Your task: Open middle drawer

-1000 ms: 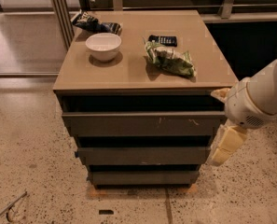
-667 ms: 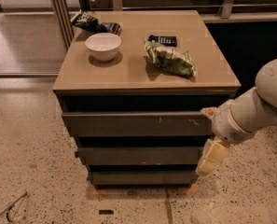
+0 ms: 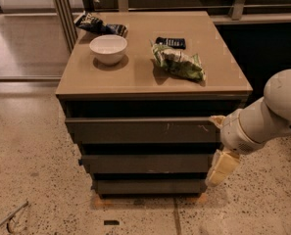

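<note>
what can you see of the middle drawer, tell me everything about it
The middle drawer is a long, flat, dark grey-brown front, plain, with no handle and no marks. It looks like painted wood or laminate. It sits level and looks shut, with dark gaps separating it from the scratched top drawer above and the shorter bottom drawer below. The gripper hangs at its right end, overlapping that corner; whether it touches the front cannot be told.

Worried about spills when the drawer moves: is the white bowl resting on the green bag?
No, the white bowl stands apart, left of the green bag; the hand is at the right end of the middle drawer.
</note>
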`<state>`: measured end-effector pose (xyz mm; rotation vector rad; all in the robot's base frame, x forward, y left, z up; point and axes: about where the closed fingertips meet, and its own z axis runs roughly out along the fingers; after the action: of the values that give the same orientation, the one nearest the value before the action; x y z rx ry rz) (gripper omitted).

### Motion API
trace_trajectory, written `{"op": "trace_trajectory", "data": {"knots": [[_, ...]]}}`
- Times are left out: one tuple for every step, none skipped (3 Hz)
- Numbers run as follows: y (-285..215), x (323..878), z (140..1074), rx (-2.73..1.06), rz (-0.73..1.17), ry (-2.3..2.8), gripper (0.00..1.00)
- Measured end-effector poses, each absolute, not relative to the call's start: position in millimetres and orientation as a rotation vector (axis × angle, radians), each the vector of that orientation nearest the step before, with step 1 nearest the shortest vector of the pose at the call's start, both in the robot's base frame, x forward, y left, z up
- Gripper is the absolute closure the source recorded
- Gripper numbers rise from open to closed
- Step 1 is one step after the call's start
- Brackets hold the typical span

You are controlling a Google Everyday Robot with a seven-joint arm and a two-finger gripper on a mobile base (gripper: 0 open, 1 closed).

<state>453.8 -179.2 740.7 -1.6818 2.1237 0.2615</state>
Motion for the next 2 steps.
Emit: {"op": "trace_trajectory", "data": {"knots": [[-185,451,693,-1.751,0.231,2.082,0.0],[-187,458,625,-1.749,0.258,2.082,0.0]]}}
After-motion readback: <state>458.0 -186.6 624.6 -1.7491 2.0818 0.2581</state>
